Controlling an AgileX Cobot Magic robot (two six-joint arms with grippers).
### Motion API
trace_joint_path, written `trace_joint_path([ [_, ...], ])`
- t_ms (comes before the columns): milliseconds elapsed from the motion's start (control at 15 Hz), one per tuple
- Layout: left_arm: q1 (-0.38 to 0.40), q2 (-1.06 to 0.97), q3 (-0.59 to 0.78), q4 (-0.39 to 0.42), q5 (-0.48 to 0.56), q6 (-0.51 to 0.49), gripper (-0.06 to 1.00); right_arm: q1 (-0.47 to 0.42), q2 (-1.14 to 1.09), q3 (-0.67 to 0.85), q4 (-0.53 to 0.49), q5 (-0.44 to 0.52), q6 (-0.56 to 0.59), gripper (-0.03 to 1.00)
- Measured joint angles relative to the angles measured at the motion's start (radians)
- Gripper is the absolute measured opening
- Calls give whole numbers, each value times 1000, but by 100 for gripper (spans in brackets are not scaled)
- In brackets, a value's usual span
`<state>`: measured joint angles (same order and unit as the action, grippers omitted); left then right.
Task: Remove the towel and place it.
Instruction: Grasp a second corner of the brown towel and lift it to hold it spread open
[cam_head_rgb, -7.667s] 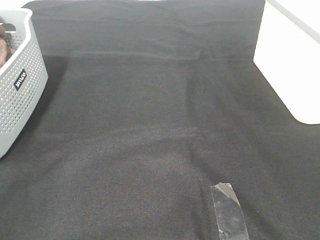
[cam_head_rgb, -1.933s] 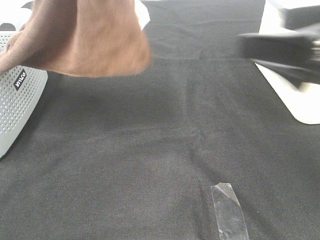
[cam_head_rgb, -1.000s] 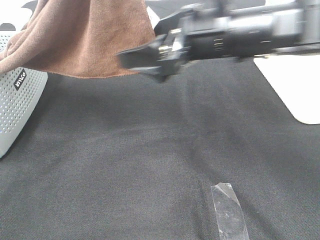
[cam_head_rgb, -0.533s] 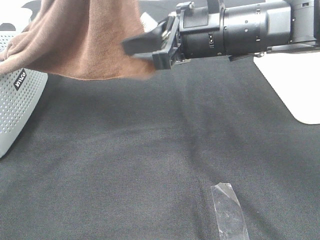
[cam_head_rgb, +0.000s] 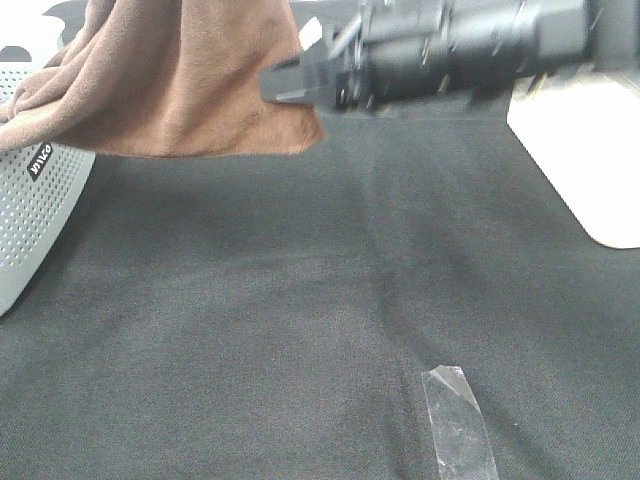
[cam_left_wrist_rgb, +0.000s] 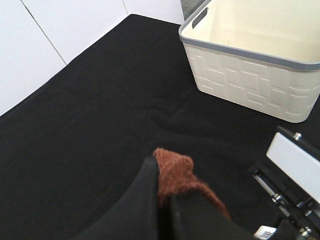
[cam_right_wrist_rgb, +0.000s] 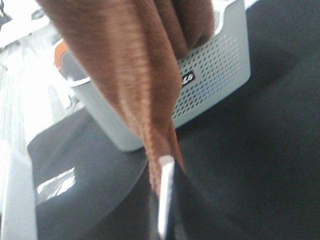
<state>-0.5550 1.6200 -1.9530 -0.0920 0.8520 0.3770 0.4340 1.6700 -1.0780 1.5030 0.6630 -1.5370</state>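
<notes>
The left gripper (cam_left_wrist_rgb: 162, 182) and right gripper (cam_right_wrist_rgb: 167, 205) each pinch tight the big soft rust-brown towel (cam_head_rgb: 190, 80), held up at eleven o'clock; next, probably spread and lay it down

Soft rust-brown towel (cam_head_rgb: 190, 80) hangs aloft, draped and bunched.

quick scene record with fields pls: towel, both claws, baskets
towel: rust-brown soft microfibre towel, lifted, one end over the grey perforated plastic basket
left claw: shut on towel
right claw: pinching the towel's hem, apparently shut
other basket: cream rectangular plastic basket, on black cloth covering
also: clear tape strip on cloth
</notes>
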Motion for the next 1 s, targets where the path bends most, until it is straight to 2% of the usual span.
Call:
trace_joint_path([
  [67,0,2,0,0,0,0,0,0,-23,-46,-144,1,169,0],
  [133,0,7,0,1,-6,22,0,0,-50,-147,-408,33,441,0],
  [200,0,8,0,1,-14,33,0,0,-55,-181,-510,50,520,0],
  [267,0,14,0,3,-37,51,0,0,-58,-272,-712,111,707,0],
  [333,0,23,0,7,-93,69,0,0,-58,-406,-945,211,904,0],
  [400,0,29,0,19,-137,75,0,0,-58,-492,-1087,271,985,0],
  [533,0,43,0,59,-240,79,0,0,-58,-661,-1286,344,1071,0],
  [733,0,69,0,118,-404,79,0,0,-47,-865,-1510,356,1138,0],
  [867,3,85,0,134,-537,82,0,0,-3,-993,-1588,353,1150,0],
  [1000,22,94,0,134,-661,82,0,0,54,-1100,-1620,302,1156,0],
])
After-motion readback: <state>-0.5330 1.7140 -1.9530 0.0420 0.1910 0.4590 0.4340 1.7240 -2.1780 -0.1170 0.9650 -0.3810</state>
